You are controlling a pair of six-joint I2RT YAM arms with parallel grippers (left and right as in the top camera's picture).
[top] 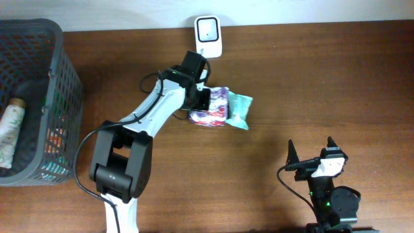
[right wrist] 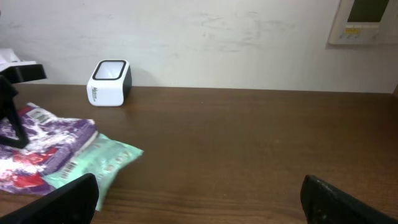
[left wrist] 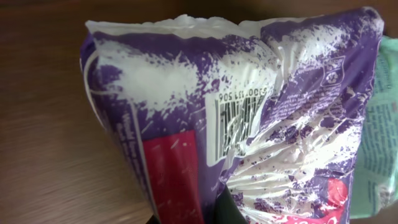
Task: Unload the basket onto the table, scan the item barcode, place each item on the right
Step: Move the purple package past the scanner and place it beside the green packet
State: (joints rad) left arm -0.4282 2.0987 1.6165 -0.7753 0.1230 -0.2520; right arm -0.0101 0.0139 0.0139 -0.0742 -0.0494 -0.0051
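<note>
The left gripper is pinched tight on the left end of a purple-and-white crinkled plastic packet. The packet sits on the brown wooden table just in front of a white box-shaped scanner that stands at the table's far edge. Whether the packet rests on the wood or is lifted slightly off it cannot be told.

In the left wrist view the packet fills nearly the whole picture. Its fingers are hidden but for a dark sliver at the bottom edge. A black-on-white barcode shows on the packet's face, wrinkled and partly folded into a crease, so its right part is hard to read.

A mint-green flat packet lies touching the purple one on its right side and is partly tucked under it.

The right gripper is near the table's front edge, well apart from both packets, with its jaws spread wide and nothing between them.

At the left, a dark grey plastic mesh basket is cut off by the frame. It holds a pale patterned bottle, and its other contents are too dim to make out.
</note>
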